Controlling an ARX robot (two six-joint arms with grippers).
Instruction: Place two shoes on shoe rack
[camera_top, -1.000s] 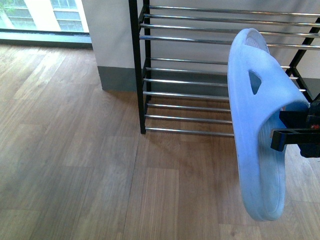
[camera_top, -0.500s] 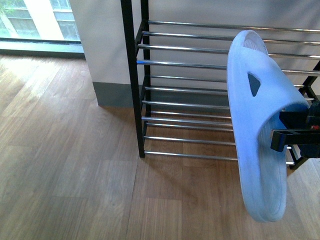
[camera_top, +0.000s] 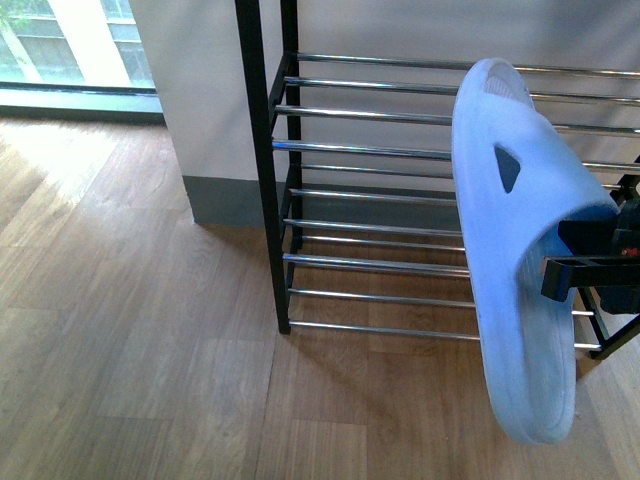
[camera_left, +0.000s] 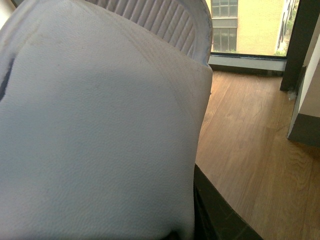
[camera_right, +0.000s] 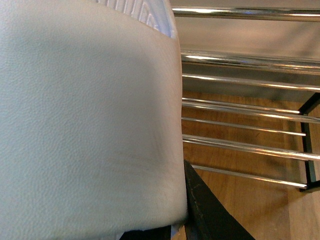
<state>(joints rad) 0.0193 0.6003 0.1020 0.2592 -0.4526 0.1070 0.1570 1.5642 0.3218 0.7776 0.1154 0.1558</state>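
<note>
A pale blue slide slipper (camera_top: 510, 250) hangs sole-side toward the shoe rack, toe end up, at the right of the front view. My right gripper (camera_top: 582, 266) is shut on its strap from the right. The rack (camera_top: 380, 150) stands just behind it, with black side frames and chrome rods. In the right wrist view that slipper (camera_right: 90, 115) fills the picture beside one dark finger (camera_right: 205, 210), with the rack's rods (camera_right: 245, 80) close beyond. In the left wrist view a second pale blue slipper (camera_left: 100, 125) fills the frame, and my left gripper (camera_left: 187, 225) is shut on it.
Wood plank floor (camera_top: 130, 330) spreads out left of the rack. A white wall section with a grey skirting (camera_top: 215, 195) stands behind the rack's left post. A bright floor-level window (camera_top: 70, 50) is at the far left.
In the front view the rack has slid lower and looks nearer, its left post a little further left. The slipper and right gripper hold the same place in the picture.
</note>
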